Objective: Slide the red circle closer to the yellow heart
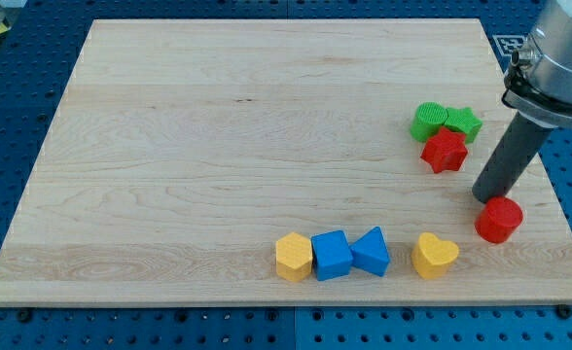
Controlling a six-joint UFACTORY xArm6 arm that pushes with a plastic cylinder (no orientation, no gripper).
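Note:
The red circle (pixel 499 220) sits near the board's right edge, at the view's lower right. The yellow heart (pixel 434 255) lies to its lower left, a short gap away. My tip (pixel 484 198) rests on the board just above and left of the red circle, touching or nearly touching it. The dark rod rises from there toward the view's upper right.
A red star (pixel 444 151), a green circle (pixel 428 122) and a green star (pixel 464 123) cluster above the tip. A yellow hexagon (pixel 293 258), a blue cube (pixel 332 255) and a blue triangle (pixel 371 252) line up left of the heart. The board's right edge (pixel 549 194) is close.

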